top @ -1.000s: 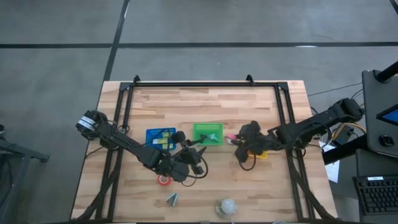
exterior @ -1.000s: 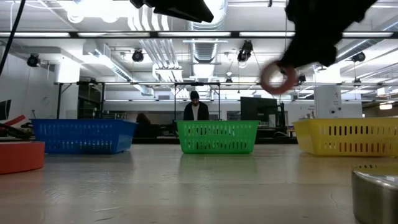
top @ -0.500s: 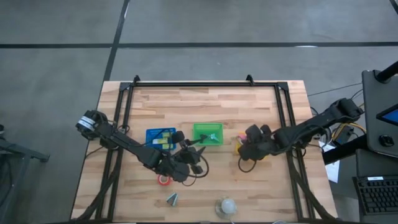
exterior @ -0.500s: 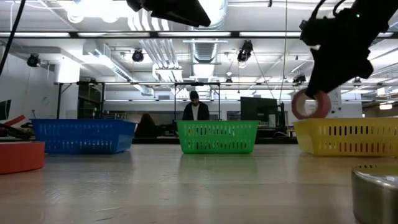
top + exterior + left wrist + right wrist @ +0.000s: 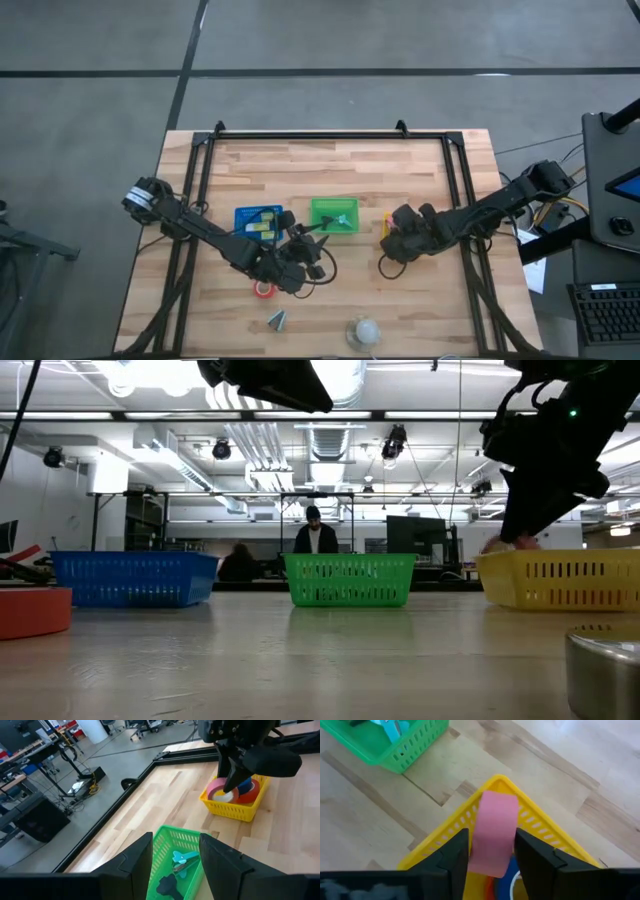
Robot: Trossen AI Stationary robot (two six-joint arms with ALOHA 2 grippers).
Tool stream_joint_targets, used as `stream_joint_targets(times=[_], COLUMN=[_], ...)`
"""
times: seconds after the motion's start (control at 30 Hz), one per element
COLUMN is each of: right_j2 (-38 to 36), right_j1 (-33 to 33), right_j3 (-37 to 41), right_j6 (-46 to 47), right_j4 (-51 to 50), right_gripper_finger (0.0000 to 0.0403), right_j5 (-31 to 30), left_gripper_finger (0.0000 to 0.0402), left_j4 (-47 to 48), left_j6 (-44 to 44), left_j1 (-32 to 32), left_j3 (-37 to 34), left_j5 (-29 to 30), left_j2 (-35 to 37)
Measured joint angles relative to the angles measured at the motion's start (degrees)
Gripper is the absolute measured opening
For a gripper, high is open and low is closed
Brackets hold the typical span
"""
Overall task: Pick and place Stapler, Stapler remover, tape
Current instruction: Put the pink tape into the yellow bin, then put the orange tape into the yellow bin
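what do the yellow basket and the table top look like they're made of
The yellow basket looks like moulded plastic: glossy, uniformly coloured, with regular slotted walls. The table top looks like wood: pale planks with visible grain and seams, matte finish, possibly butcher-block style.

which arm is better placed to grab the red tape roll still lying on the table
Left. The left gripper hangs right beside the red tape roll on the table, while the right gripper is busy over the yellow basket, fingers opening around a pink tape roll.

Three baskets: blue [image 5: 133,577], green [image 5: 349,579], yellow [image 5: 562,579]. Yellow held three tape rolls [image 5: 235,790]; a fourth [image 5: 263,289] lay outside.
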State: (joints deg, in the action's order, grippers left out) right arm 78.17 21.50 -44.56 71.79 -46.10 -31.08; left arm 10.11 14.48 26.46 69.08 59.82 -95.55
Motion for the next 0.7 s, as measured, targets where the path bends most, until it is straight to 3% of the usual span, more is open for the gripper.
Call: stream_joint_targets(times=[0.37, 0.7], right_j2=[-2.5, -5.6], right_j1=[0.0, 0.3], right_j3=[0.0, 0.0], right_j6=[-1.7, -3.5], right_j4=[0.0, 0.4], right_gripper_finger=[0.0248, 0.0271], right_j5=[-0.6, -3.7], left_gripper_finger=[0.0165, 0.0165], left_j4=[2.4, 4.3], left_j6=[0.8, 2.4], left_j1=[0.2, 1.1], left_j3=[0.0, 0.0], left_j5=[-0.1, -0.1], left_j2=[0.0, 0.0])
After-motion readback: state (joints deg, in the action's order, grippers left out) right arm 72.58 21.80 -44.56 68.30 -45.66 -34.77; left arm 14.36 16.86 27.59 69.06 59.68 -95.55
